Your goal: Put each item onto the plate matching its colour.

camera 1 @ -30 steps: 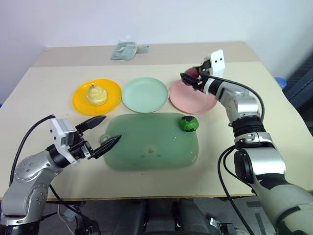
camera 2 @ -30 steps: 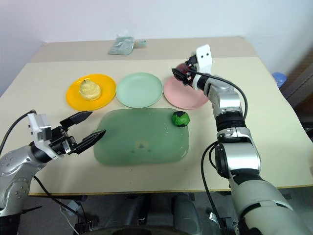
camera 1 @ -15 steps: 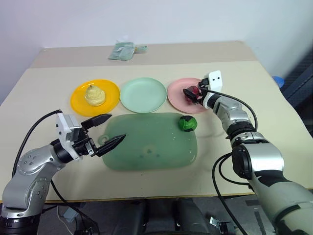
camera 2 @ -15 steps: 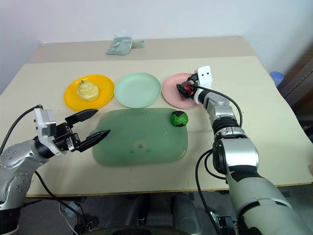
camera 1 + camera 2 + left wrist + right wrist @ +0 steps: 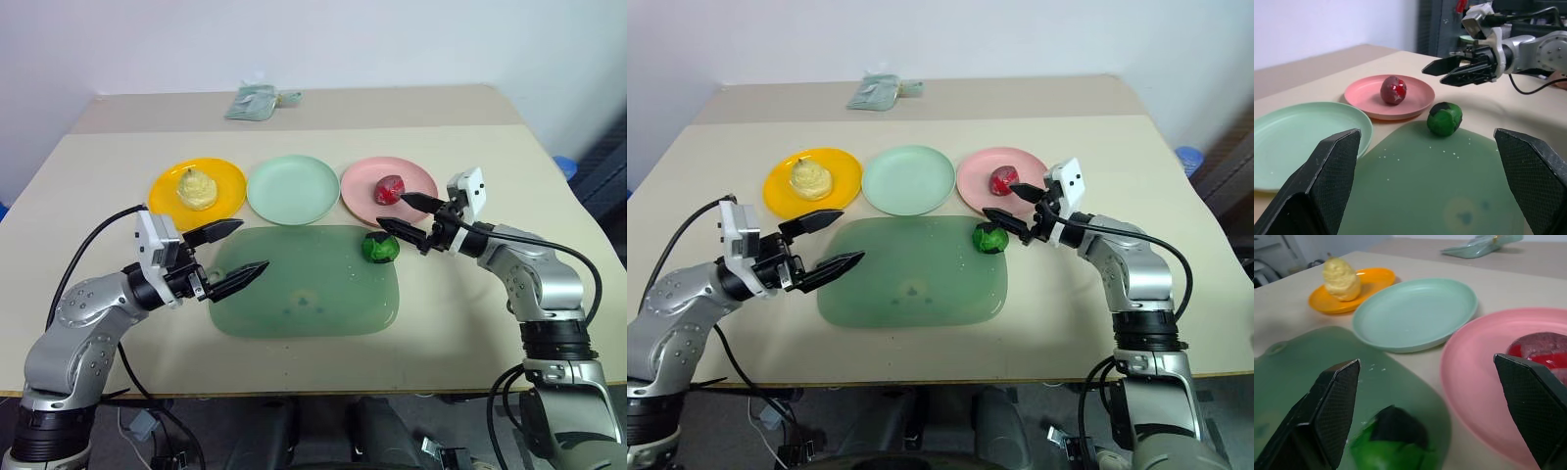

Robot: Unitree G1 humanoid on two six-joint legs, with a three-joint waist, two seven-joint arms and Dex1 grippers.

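Observation:
The pale yellow pear (image 5: pixel 196 188) sits on the orange-yellow plate (image 5: pixel 162 199). The mint green plate (image 5: pixel 292 189) holds nothing. On the pink plate (image 5: pixel 421 179) rests the dark red ball (image 5: pixel 389 189). The green-and-black ball (image 5: pixel 379 247) lies at the far right corner of the translucent green board (image 5: pixel 304 289). My right gripper (image 5: pixel 392 210) is open, level, just right of the green ball and in front of the red ball, touching neither. Over the board's left edge, my left gripper (image 5: pixel 253 245) is open and holds nothing.
A crumpled greenish bag (image 5: pixel 260 101) lies at the back of the table. The three plates stand in a row behind the board. The table's right part (image 5: pixel 490 147) is bare.
My right gripper has opened and left the red ball on the pink plate. It then drew back toward me to beside the green ball. The left gripper has moved some way to the right.

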